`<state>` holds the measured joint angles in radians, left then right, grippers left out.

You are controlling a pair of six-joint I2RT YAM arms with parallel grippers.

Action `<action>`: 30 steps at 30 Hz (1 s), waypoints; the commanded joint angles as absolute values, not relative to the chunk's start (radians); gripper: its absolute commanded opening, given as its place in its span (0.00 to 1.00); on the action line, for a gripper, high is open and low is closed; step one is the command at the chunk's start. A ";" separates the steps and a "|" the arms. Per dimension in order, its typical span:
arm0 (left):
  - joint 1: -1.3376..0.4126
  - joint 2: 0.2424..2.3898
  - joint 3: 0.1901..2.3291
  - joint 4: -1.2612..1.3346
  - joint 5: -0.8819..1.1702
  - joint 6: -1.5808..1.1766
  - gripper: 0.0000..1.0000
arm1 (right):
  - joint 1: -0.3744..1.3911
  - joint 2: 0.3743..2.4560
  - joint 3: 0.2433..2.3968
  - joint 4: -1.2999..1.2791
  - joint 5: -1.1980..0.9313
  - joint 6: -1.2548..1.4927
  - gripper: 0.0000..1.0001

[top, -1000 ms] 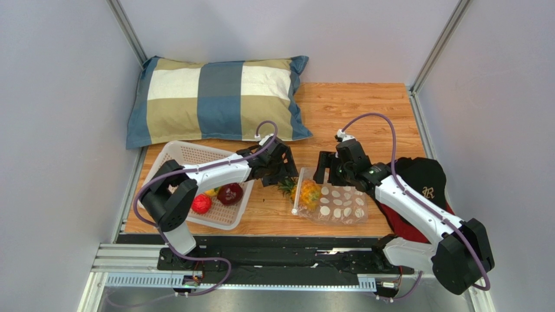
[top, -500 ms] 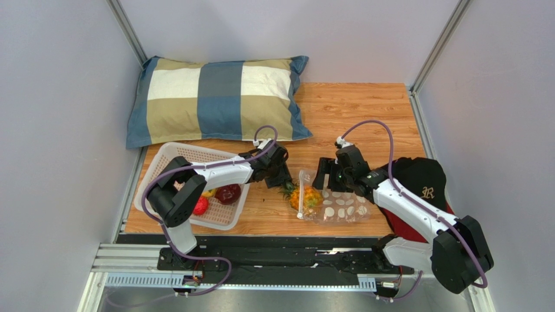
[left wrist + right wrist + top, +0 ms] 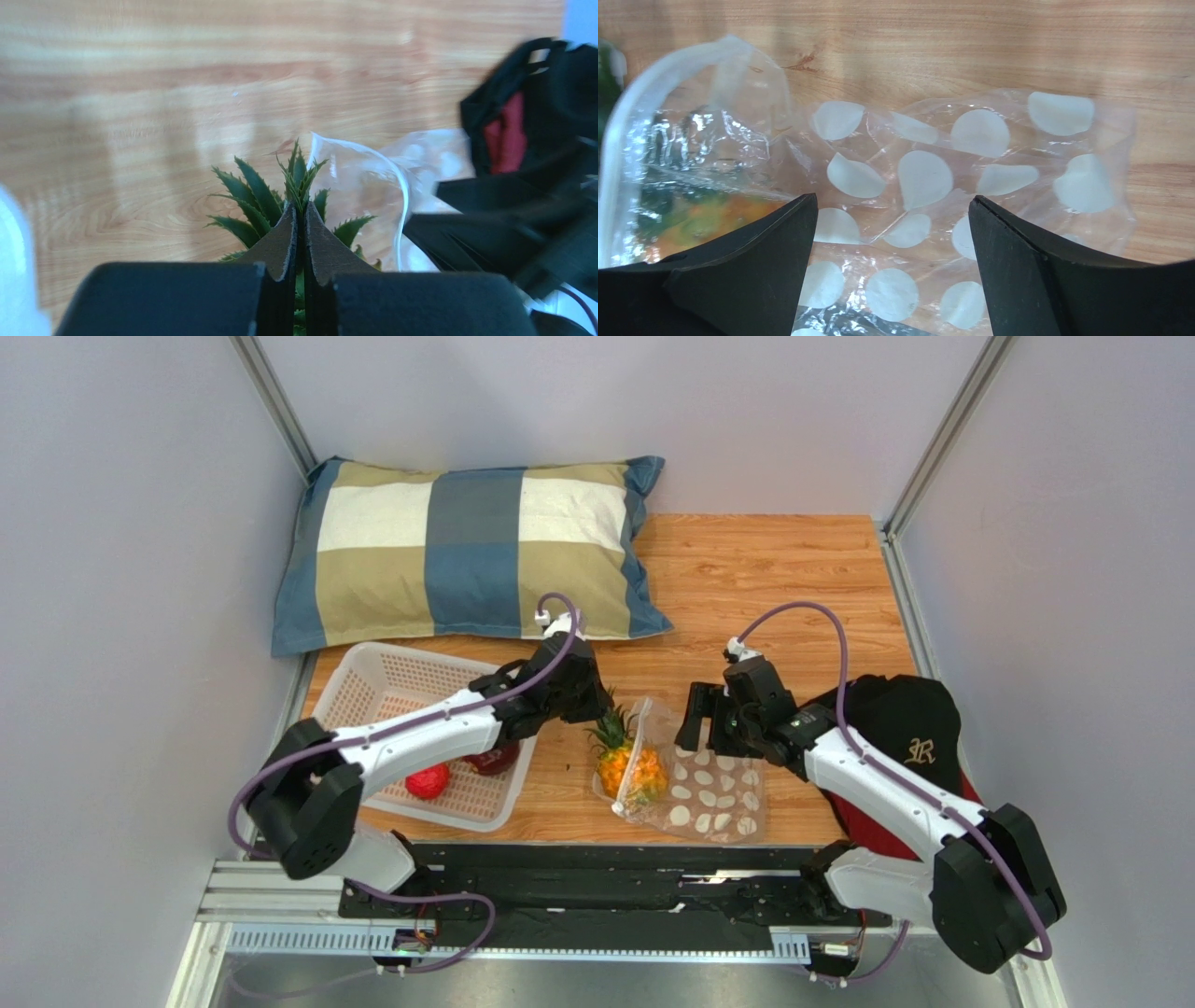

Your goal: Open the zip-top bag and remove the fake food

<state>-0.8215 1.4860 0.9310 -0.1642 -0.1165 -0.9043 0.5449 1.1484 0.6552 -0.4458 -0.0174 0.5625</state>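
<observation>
Seen from above, the clear, roughly square plastic zip-top bag (image 3: 701,795) with white oval spots lies flat on the wooden table (image 3: 758,574) between the two arms, its white zip strip turned toward the left arm. The yellow-orange toy pineapple (image 3: 624,770) with a green leafy crown sits in that mouth, partly outside it. The left gripper (image 3: 595,714) reaches onto the crown, and the right gripper (image 3: 697,735) stands over the bag's far part. A red toy berry (image 3: 428,781) and a dark maroon toy piece (image 3: 494,756) lie in the white perforated plastic basket (image 3: 379,679) just to the left, so the step in hand looks like drawing out the last piece. From the left wrist, the left gripper (image 3: 300,210) is pinched tight on the pineapple's crown (image 3: 253,203), leaves fanning out on either side, with the bag's open mouth (image 3: 393,168) just beyond to the right. From the right wrist, the right gripper (image 3: 892,203) has its jaws spread wide astride the spotted film (image 3: 927,175), grasping nothing; whether it presses the bag down cannot be told. Orange and green (image 3: 717,213) show through the film near the zip strip. The next move probably calls for pulling the pineapple leftward, clear of the mouth and toward the basket, while the bag is kept from dragging along; the hold on thin leaves could slip.
</observation>
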 commanded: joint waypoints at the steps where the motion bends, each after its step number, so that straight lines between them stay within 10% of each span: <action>1: -0.841 1.330 0.956 -0.147 -0.172 -0.741 0.00 | 0.543 1.120 0.657 -0.417 0.049 0.571 0.84; 17: -0.848 1.013 1.043 -0.291 -0.250 -0.534 0.00 | 0.534 1.215 0.537 -0.273 0.092 0.653 0.85; 30: -0.853 0.784 1.101 -0.768 -0.819 -0.630 0.00 | 0.518 1.272 0.623 -0.314 0.140 0.598 0.85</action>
